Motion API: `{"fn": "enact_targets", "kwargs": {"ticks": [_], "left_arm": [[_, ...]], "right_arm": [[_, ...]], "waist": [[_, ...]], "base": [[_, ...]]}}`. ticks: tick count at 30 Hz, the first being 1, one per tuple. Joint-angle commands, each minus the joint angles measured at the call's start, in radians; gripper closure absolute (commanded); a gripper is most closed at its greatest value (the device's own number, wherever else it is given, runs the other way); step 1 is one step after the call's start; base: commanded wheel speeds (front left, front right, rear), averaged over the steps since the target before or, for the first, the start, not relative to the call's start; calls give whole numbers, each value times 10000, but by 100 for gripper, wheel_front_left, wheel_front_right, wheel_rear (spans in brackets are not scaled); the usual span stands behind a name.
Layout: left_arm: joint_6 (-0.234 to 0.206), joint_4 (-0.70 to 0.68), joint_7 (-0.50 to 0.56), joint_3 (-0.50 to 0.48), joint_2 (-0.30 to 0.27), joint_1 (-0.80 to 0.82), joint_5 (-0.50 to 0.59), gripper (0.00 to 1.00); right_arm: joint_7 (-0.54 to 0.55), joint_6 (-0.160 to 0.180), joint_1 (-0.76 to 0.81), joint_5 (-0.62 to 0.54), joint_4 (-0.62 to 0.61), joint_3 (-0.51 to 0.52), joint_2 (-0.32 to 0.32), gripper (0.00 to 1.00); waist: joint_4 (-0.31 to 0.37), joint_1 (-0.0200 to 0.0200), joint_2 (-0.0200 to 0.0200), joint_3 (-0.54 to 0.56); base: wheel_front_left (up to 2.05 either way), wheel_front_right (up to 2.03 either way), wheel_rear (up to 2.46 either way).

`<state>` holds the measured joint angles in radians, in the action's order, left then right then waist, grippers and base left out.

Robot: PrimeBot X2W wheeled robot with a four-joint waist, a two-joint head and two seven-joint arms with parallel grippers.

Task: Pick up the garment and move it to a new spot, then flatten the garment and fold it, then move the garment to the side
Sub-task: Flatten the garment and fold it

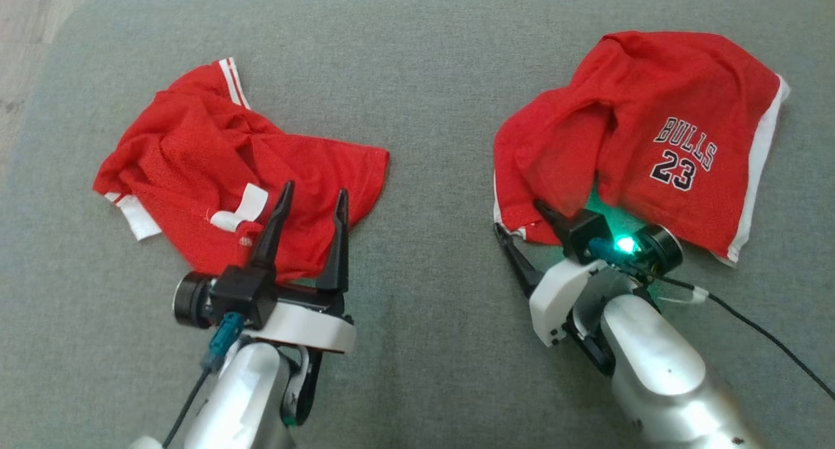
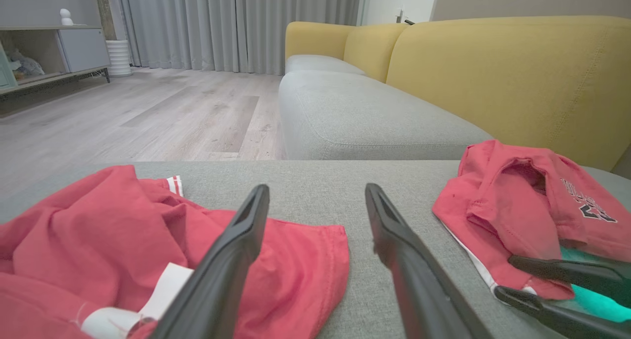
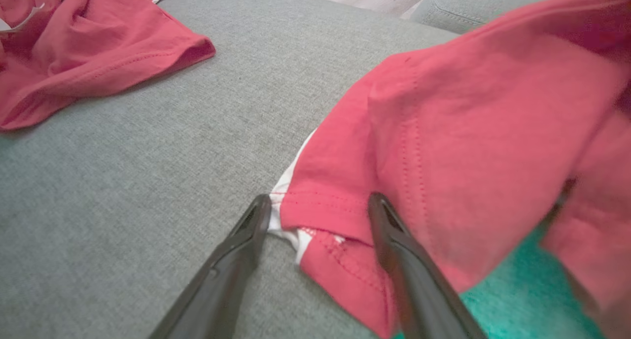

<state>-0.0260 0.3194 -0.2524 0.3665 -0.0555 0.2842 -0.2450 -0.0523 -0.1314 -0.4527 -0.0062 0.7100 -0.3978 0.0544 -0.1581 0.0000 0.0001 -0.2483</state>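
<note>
Two red garments lie crumpled on the grey cushion (image 1: 417,64). The left garment (image 1: 196,155), mesh with white trim, also shows in the left wrist view (image 2: 98,240). My left gripper (image 1: 314,189) hovers open over its near right edge, fingertips (image 2: 256,201) apart with nothing between them. The right garment (image 1: 652,123) carries "BULLS 23" in print. My right gripper (image 1: 520,217) is open at its near left corner. In the right wrist view that white-trimmed hem corner (image 3: 325,216) lies between the spread fingers of the gripper (image 3: 319,201).
A black cable (image 1: 763,335) trails from my right wrist over the cushion. Wooden floor (image 2: 148,112) lies beyond the cushion's far edge. A yellow sofa back (image 2: 517,78) and another grey seat (image 2: 355,117) stand behind. My right gripper (image 2: 505,277) shows at the left wrist view's lower right.
</note>
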Motion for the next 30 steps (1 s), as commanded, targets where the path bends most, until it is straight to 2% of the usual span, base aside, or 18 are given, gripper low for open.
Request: {"fn": "enact_targets", "kwargs": {"ticks": [1,2,6,10,17,22,25,26,27,30], "left_arm": [[4,-283,-93,-386,-36,331,91,0],[-2,-276,-93,-426,-32,307,100,0],[17,-188,-93,-580,-52,221,181,0],[55,-137,-93,-723,-84,98,253,0],[97,-117,-93,-905,-85,-311,302,0],[155,-105,-93,-909,-59,-468,332,0],[167,-94,-93,-892,-38,-471,334,0],[169,-86,-93,-882,-32,-474,332,0],[172,-75,-93,-872,-25,-480,329,0],[195,-32,-93,-842,-11,-493,322,0]], "right_arm": [[181,7,-16,79,90,-284,-42,76],[119,7,-77,76,156,-300,-42,100],[-338,7,-44,352,241,60,-42,100],[-877,7,350,415,81,925,-42,100],[-1016,7,1760,-295,-971,3612,-42,100],[-451,7,2737,-964,-2233,5705,-42,100],[52,7,3062,-1322,-2743,6514,-42,100],[108,7,3106,-1427,-2922,6669,-42,42],[196,7,3131,-1433,-3047,6812,-42,0],[143,7,3097,-1520,-3550,7067,-42,0]], "waist": [[43,0,-1,7],[99,0,-1,28],[441,0,-1,189],[932,0,-1,547],[1886,0,-1,1273],[2323,0,-1,1521],[2420,0,-1,1567],[2437,0,-1,1576],[2452,0,-1,1585],[2462,0,-1,1599]], "base": [[0,0,0],[0,0,0],[0,0,0],[0,0,0],[0,0,0],[0,0,0],[0,0,0],[0,0,0],[0,0,0],[0,0,0]]}}
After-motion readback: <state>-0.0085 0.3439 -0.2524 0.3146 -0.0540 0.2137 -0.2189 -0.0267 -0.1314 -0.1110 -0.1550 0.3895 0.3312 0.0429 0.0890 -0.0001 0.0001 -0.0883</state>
